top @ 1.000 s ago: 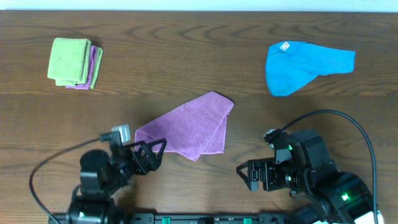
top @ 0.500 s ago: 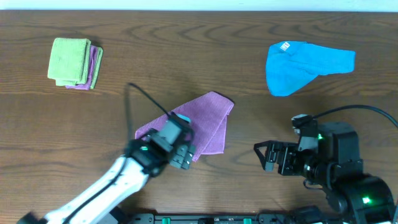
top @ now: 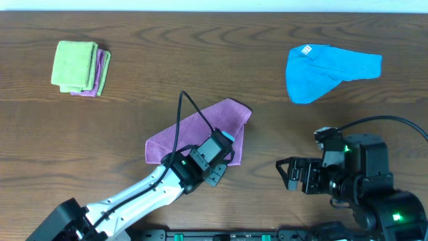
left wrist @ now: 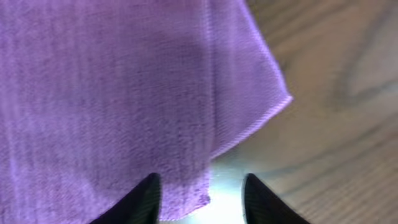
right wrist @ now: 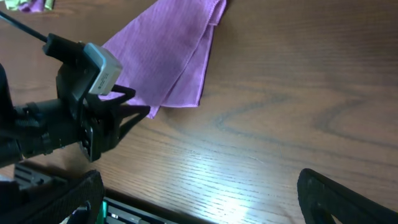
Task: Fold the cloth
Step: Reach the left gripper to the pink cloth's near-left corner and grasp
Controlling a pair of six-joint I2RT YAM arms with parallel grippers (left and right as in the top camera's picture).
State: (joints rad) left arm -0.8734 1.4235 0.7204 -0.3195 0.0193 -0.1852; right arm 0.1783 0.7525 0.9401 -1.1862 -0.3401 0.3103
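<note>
The purple cloth (top: 200, 127) lies roughly folded at the table's centre, also seen in the right wrist view (right wrist: 168, 56). My left gripper (top: 217, 175) is down at its near corner. In the left wrist view the cloth (left wrist: 124, 93) fills much of the frame, and its corner edge pokes between the two dark fingertips (left wrist: 149, 198) of the left gripper (left wrist: 202, 196), which stand partly apart with a bright gap beside the fabric. My right gripper (top: 287, 175) hovers open over bare wood at the front right, wide apart in its own view (right wrist: 205, 205) with nothing between its fingers.
A crumpled blue cloth (top: 328, 70) lies at the back right. A folded green cloth (top: 73, 65) sits on a folded purple one (top: 102, 70) at the back left. The table's front edge with a black rail (right wrist: 143, 211) runs close under both arms.
The left arm has swung from the front left to the purple cloth's near corner, and its jaws have narrowed. The right arm has shifted a little to the right.
</note>
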